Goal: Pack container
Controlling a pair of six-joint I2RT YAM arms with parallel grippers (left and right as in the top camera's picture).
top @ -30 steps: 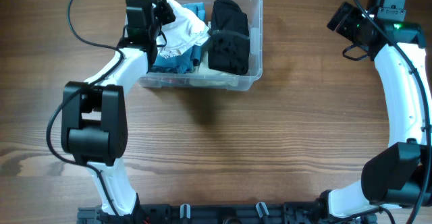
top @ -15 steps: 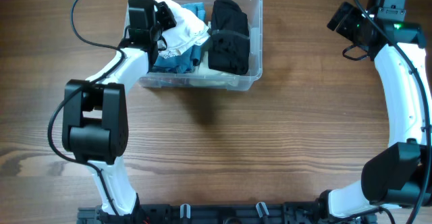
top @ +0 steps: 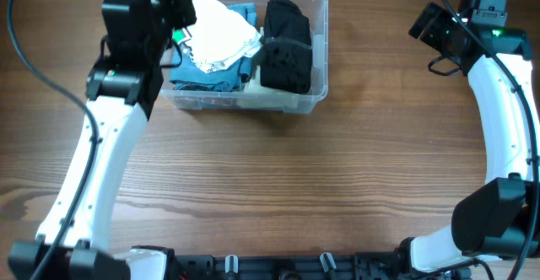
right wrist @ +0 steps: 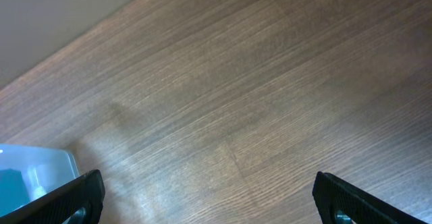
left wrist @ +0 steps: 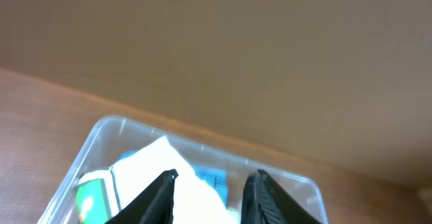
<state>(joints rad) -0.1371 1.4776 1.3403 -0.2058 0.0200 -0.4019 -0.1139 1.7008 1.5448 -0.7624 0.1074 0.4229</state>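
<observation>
**Q:** What has altered in the last second?

**A:** The left gripper [left wrist: 214, 177]. A second ago it was low over the left end of the container [top: 278, 103], at the white cloth [top: 221, 29]. It has since risen and shifted slightly left, still above the container's left end. The left wrist view shows its fingers apart with nothing between them — the cloth lies below them, inside the container.

**Q:** And the container itself?

**A:** It sits where it was, on the wooden table [top: 278, 187]. The white cloth lies over a blue cloth [top: 211, 76] in the container's left half. A black garment [top: 285, 48] fills its right half.

**Q:** The other arm?

**A:** The right gripper [right wrist: 208, 180] has not moved. It is well to the right of the container, with its fingers spread wide and holding nothing. Its camera catches only a corner of the container.

**Q:** What does this mean for the packing?

**A:** Probably that the white cloth has just been released and this placement is finished. No loose article shows on the table around the container, so the task may be at or near its end. The white cloth rides high at the container's left end, and it may need pressing down if a lid is to follow.
</observation>
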